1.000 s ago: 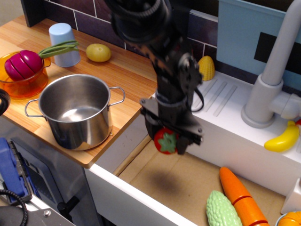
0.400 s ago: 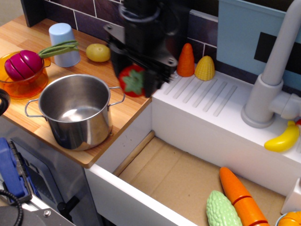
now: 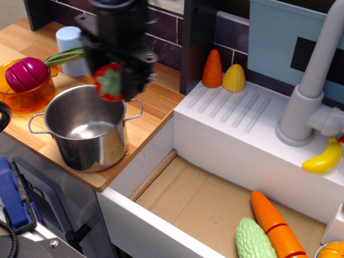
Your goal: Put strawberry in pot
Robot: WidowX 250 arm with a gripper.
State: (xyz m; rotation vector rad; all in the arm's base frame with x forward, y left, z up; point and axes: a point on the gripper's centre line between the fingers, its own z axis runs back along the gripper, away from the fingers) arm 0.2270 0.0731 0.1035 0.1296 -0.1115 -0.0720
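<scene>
The strawberry (image 3: 109, 83) is a small red toy fruit with a green leaf cap. My black gripper (image 3: 111, 80) is shut on it and holds it in the air over the far right rim of the pot. The pot (image 3: 86, 127) is shiny steel with two wire loop handles. It stands on the wooden counter at the left, and its inside shows nothing but reflections.
An orange bowl (image 3: 26, 95) with a magenta vegetable (image 3: 26, 73) stands left of the pot. A pale blue cup (image 3: 71, 45) is behind it. The white sink (image 3: 236, 134) holds a carrot (image 3: 273, 223) and green vegetable (image 3: 252, 239). A grey tap (image 3: 312, 86) stands right.
My gripper has lifted the strawberry out of the sink and carried it left, from beside the pot's right handle to over the pot's rim.
</scene>
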